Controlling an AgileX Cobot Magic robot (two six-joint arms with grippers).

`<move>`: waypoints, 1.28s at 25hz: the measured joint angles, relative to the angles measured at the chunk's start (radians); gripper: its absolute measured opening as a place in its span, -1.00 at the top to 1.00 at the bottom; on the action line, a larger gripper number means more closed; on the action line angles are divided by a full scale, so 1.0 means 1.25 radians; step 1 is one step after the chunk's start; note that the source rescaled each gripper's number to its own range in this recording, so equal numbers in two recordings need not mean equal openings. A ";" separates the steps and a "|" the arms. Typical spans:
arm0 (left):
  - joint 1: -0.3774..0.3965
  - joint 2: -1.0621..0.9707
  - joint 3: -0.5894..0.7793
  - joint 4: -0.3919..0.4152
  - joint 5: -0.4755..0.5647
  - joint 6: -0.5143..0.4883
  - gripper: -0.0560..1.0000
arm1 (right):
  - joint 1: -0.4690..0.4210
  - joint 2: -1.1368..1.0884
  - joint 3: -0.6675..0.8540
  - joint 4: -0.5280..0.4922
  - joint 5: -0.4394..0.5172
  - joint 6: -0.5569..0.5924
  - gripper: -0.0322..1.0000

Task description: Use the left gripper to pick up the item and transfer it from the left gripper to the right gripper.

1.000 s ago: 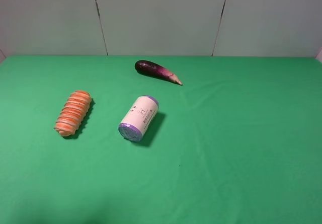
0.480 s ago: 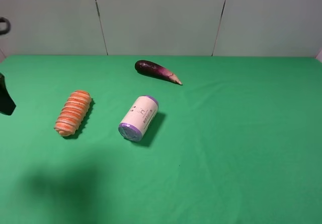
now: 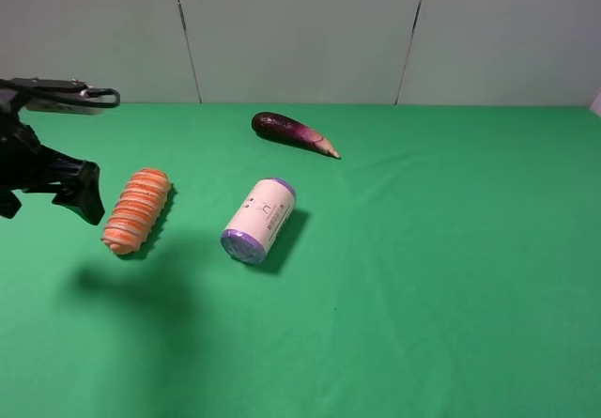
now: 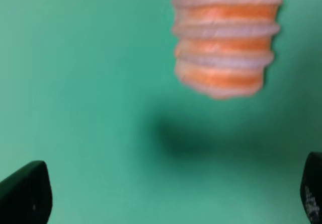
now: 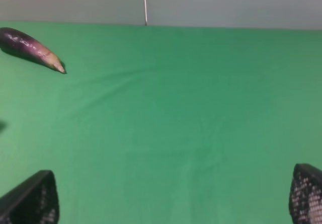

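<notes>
Over the green table (image 3: 451,277) my left arm has swung in from the left edge within the last second. My left gripper (image 3: 52,193) now hangs just left of the item (image 3: 137,210), jaws spread wide with nothing between them, so I judge the approach under way and the grasp not begun. My right gripper (image 5: 166,199) waits out of the high view, jaws likewise spread and empty. The white cylinder (image 3: 259,220) lies right of the item, apart from it and off my path. The item itself rests untouched at left, running near to far. The eggplant (image 3: 293,133) lies far back, no hindrance.
</notes>
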 joint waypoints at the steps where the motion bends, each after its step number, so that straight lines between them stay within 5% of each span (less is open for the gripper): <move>1: -0.010 0.022 -0.006 0.000 -0.013 -0.007 -1.00 | 0.000 0.000 0.000 0.000 0.000 0.000 -1.00; 22: -0.072 0.260 -0.046 -0.005 -0.211 -0.070 -1.00 | 0.000 0.000 0.000 0.000 0.000 0.000 -1.00; 32: -0.076 0.293 -0.046 0.001 -0.231 -0.069 -1.00 | 0.000 0.000 0.000 0.000 0.000 0.000 -1.00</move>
